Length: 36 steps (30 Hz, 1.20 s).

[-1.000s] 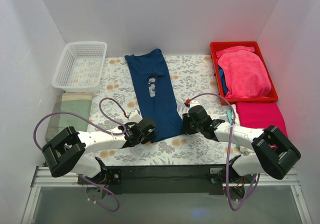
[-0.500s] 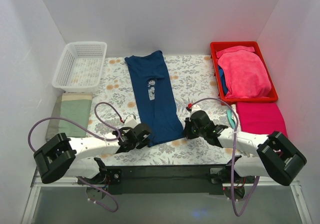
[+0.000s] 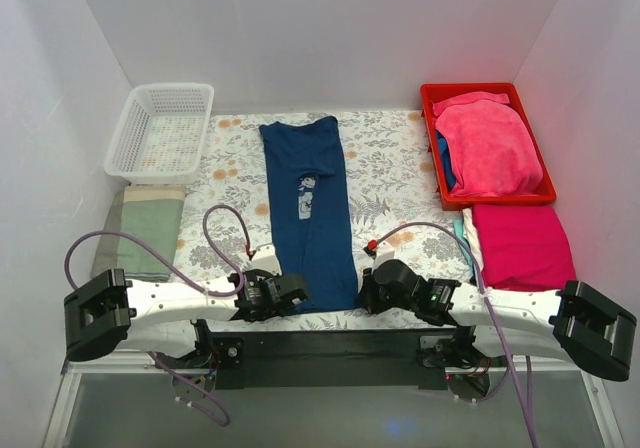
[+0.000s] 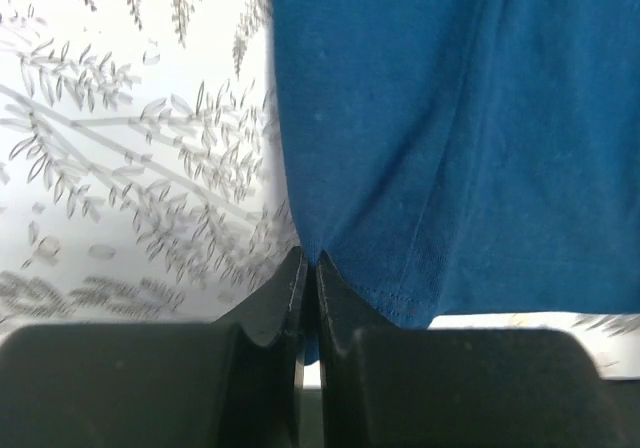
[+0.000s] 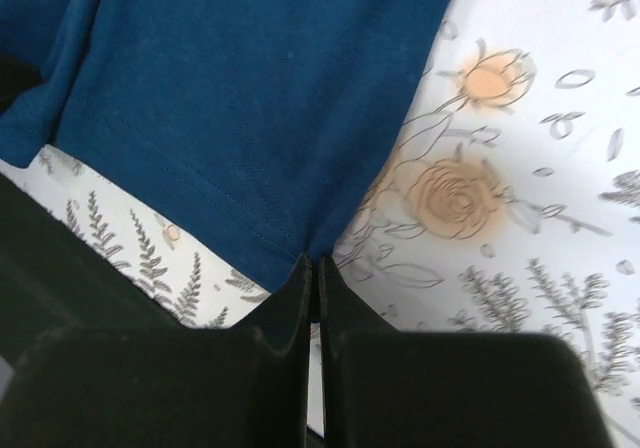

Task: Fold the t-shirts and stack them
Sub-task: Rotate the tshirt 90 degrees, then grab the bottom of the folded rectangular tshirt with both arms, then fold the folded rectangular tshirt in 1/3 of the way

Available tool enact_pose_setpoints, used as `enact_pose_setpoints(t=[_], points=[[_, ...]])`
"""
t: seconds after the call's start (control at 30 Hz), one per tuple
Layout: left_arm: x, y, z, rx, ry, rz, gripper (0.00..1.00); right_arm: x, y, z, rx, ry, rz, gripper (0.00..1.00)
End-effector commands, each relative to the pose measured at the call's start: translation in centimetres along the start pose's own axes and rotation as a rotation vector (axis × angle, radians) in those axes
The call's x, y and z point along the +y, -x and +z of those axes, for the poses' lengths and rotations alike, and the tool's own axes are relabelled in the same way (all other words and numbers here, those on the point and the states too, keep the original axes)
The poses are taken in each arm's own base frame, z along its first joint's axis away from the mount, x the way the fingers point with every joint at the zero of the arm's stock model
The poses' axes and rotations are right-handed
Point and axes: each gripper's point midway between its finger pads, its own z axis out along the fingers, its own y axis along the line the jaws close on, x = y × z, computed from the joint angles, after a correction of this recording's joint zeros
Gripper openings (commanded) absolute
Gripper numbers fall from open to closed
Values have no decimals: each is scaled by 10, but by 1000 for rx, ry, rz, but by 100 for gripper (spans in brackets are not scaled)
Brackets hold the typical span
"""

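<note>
A navy blue t-shirt (image 3: 310, 208), folded into a long narrow strip with a pale print showing, lies along the middle of the flowered cloth. My left gripper (image 3: 283, 293) is shut on its near left hem corner (image 4: 330, 268). My right gripper (image 3: 368, 293) is shut on its near right hem corner (image 5: 300, 238). Both grippers sit low at the table's near edge. A folded magenta-pink t-shirt (image 3: 522, 246) lies at the right. More pink shirts (image 3: 490, 148) fill the red bin (image 3: 432, 98).
A white mesh basket (image 3: 162, 131) stands at the back left. A folded green cloth (image 3: 140, 230) lies in front of it. White walls close in on three sides. The black base rail (image 3: 330, 346) runs along the near edge.
Both grippers have pulled back toward the near edge, dragging the navy t-shirt's hem with them; the shirt now lies straighter and nearer the front.
</note>
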Motion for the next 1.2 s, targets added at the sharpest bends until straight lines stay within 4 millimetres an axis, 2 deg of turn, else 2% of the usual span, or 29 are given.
enact_pose_setpoints(t=[0.0,0.03,0.13,0.17,0.27,0.3,0.37,0.43,0.5,0.6,0.77,0.97,1.17], points=[[56,-18,-1,-57,289,-415,0,-29,-44,-5,120,-144,5,1],[54,-21,-3,-61,286,-423,0,-26,-48,-6,128,-146,2,1],[58,-21,-8,-94,313,-428,0,-21,-41,-6,112,-165,-21,1],[57,-16,-9,-116,307,-449,0,-15,-29,-6,79,-169,-22,1],[57,-1,-19,-173,302,-471,0,-15,-14,-9,43,-207,-52,1],[54,9,-22,-211,279,-475,0,-9,-2,-10,14,-203,-55,1],[41,24,-31,-252,225,-501,0,-12,11,-12,-29,-240,-81,1],[44,40,-37,-321,231,-499,0,-5,26,-13,-63,-248,-93,1],[35,52,-43,-353,217,-496,0,-3,38,-14,-92,-270,-108,1],[20,55,-42,-351,186,-480,0,8,54,-15,-121,-262,-115,1],[15,65,-41,-384,181,-474,0,19,77,-17,-176,-267,-130,1],[0,100,-43,-456,151,-461,0,26,109,-23,-260,-300,-153,1],[-38,151,-38,-532,50,-471,0,22,137,-19,-305,-349,-179,1]])
